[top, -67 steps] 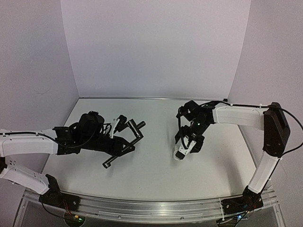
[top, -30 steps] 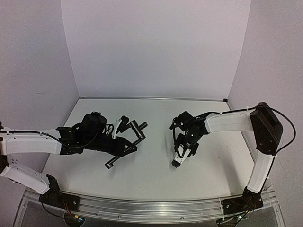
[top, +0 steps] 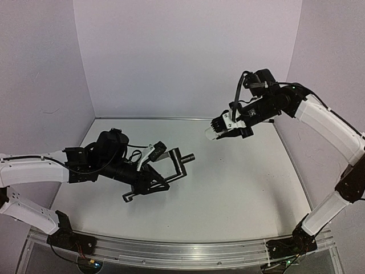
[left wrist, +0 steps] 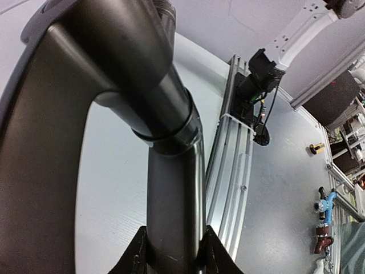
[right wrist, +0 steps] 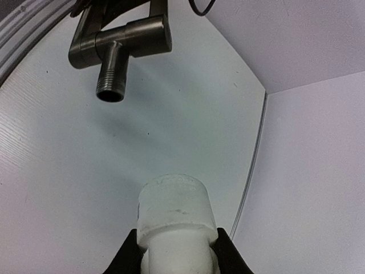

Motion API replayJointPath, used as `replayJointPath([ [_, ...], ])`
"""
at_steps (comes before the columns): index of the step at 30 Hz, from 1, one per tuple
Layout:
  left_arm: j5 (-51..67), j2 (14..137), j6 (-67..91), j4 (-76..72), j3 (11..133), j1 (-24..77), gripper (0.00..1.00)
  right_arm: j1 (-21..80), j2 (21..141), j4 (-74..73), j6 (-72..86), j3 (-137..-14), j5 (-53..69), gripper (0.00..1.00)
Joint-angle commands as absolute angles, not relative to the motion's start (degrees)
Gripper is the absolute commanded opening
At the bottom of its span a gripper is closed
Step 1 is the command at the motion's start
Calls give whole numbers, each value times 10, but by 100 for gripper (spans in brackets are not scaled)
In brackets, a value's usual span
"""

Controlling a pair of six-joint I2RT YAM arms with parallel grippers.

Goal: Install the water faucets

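item 1, left: my left gripper (left wrist: 174, 258), fingers clamped tight on the shaft of the black pipe (top: 181, 160). pipe sits over the table (top: 245, 194), left of centre, with its threaded stub pointing right.
item 2, right: my right gripper (right wrist: 177, 254), fingers closed on the white fitting (right wrist: 175, 205). fitting is raised high near the back wall (top: 182, 57), well apart from the pipe, free end toward the stub.
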State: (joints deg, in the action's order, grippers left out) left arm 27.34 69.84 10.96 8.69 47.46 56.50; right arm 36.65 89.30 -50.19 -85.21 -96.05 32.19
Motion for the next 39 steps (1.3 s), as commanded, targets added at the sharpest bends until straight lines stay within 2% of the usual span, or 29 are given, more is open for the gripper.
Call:
replayJointPath([
  [1,319,655,48,57,537,577,0,371,845,-516,-854,-955,397,0],
  [6,350,644,41,43,547,583,0,375,750,-461,-906,-871,422,0],
  [13,380,649,43,34,555,590,0,383,675,-362,-856,-804,447,0],
  [39,403,698,54,-33,588,619,0,436,662,-283,-913,-754,487,0],
])
